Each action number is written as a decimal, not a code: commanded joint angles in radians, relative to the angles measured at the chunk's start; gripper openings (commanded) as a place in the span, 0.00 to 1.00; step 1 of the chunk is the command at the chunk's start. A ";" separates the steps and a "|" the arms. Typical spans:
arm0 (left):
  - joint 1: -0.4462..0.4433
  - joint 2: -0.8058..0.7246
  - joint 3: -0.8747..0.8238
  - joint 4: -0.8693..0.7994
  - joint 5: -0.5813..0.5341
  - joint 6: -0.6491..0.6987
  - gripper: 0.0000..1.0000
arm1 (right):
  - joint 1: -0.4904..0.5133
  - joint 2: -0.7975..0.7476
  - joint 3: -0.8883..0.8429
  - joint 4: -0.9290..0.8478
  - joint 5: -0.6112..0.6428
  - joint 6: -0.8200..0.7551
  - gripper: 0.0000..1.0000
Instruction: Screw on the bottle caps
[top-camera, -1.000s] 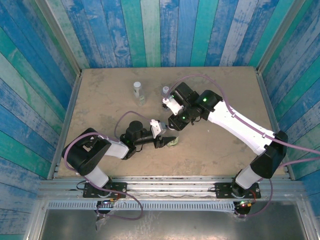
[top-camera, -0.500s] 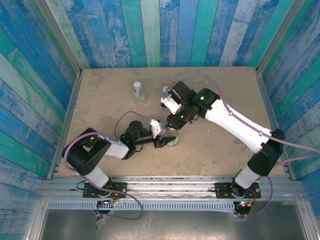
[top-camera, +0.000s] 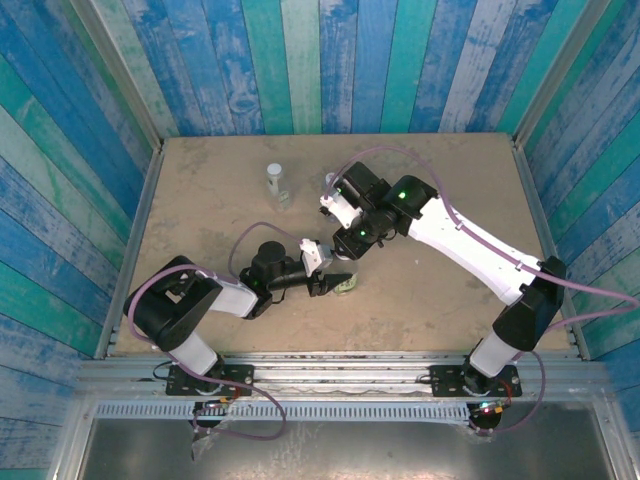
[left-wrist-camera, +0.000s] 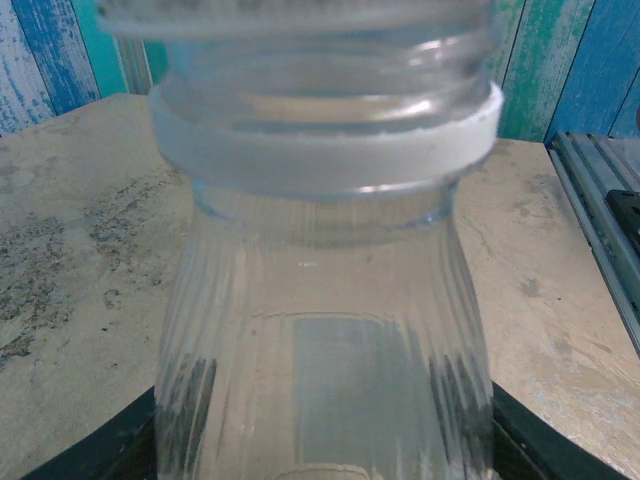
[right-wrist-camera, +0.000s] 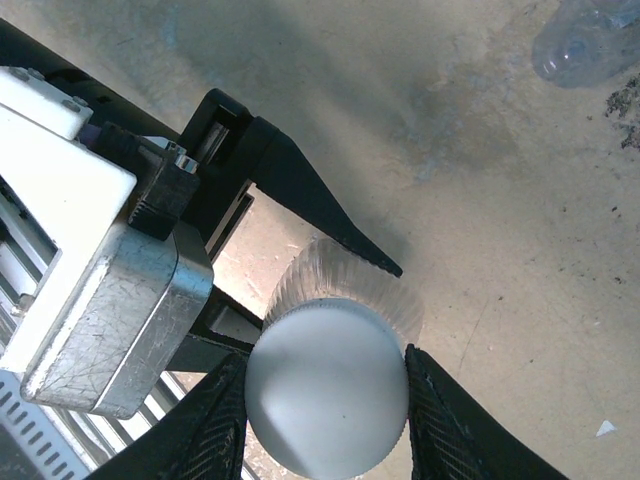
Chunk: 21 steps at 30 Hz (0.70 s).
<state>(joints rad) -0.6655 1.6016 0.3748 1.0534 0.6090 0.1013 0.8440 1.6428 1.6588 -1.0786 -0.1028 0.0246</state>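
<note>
Right claw (right-wrist-camera: 325, 405) pinches a small round white plastic screw cap (right-wrist-camera: 325, 385) just over the clear ribbed plastic bottle (left-wrist-camera: 320, 330), which the left claw (top-camera: 336, 283) clamps upright on the tan worktop (top-camera: 200, 220). Its neck threads show bare, so this cap seems not yet screwed down. A second clear bottle (top-camera: 276, 181) and a third bottle (top-camera: 331, 183) stand farther back, the second with a white cap on.

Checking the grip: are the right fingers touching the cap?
Touching. Right wrist view: both right fingers press against the cap.
</note>
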 joint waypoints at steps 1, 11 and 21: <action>0.001 0.035 0.002 -0.051 -0.009 -0.006 0.59 | 0.023 -0.023 0.011 -0.046 -0.024 -0.004 0.45; 0.002 0.035 0.001 -0.051 -0.010 -0.008 0.59 | 0.024 -0.020 0.013 -0.041 -0.010 -0.002 0.49; 0.002 0.036 -0.001 -0.050 -0.008 -0.009 0.59 | 0.026 -0.023 0.022 -0.037 0.013 0.007 0.55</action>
<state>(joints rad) -0.6655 1.6016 0.3748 1.0538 0.6083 0.1001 0.8574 1.6417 1.6588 -1.0927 -0.0902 0.0284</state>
